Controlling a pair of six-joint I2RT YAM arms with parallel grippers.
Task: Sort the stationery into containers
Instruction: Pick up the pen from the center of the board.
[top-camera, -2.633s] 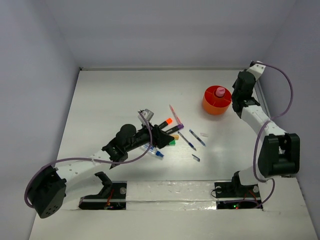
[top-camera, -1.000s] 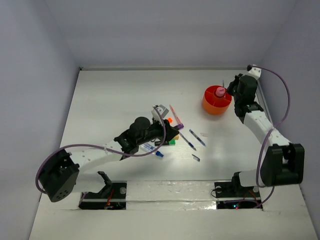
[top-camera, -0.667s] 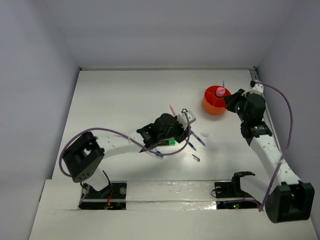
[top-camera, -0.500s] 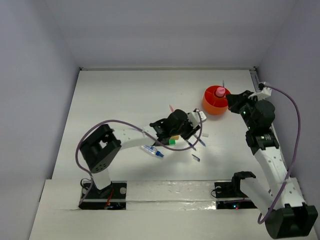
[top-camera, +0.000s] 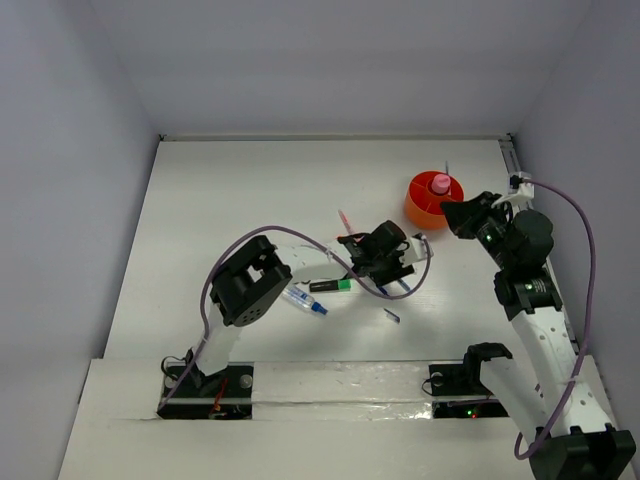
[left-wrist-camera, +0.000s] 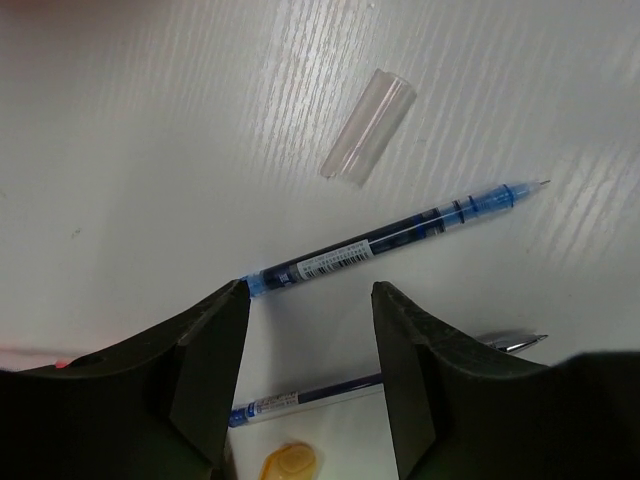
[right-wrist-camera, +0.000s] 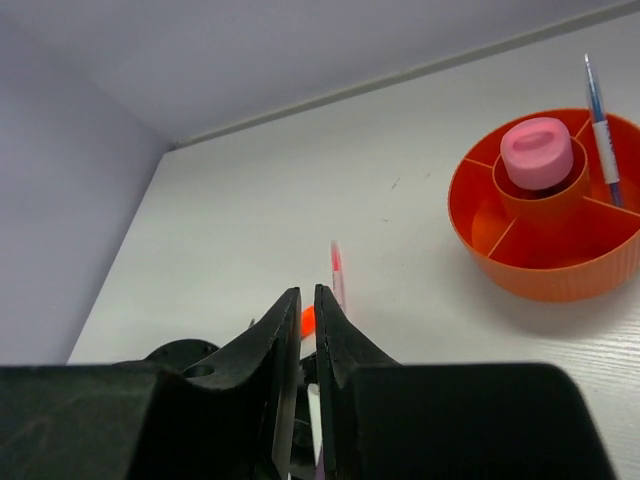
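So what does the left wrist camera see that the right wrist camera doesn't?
Only the left wrist view shows a thin blue pen, a second blue pen below it and a clear plastic cap, past the open left gripper.

Only the right wrist view shows the round orange divided cup with its pink knob, a cup-held blue pen, a thin pink pen and the shut right gripper.

Both show the white table.

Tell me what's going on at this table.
Two robot arms are sorting stationery. The left gripper, fingers open, hangs low over a thin blue pen lying on the table beside a clear cap, not yet gripping it. The right gripper is shut and empty, near the orange cup, where another pen stands.
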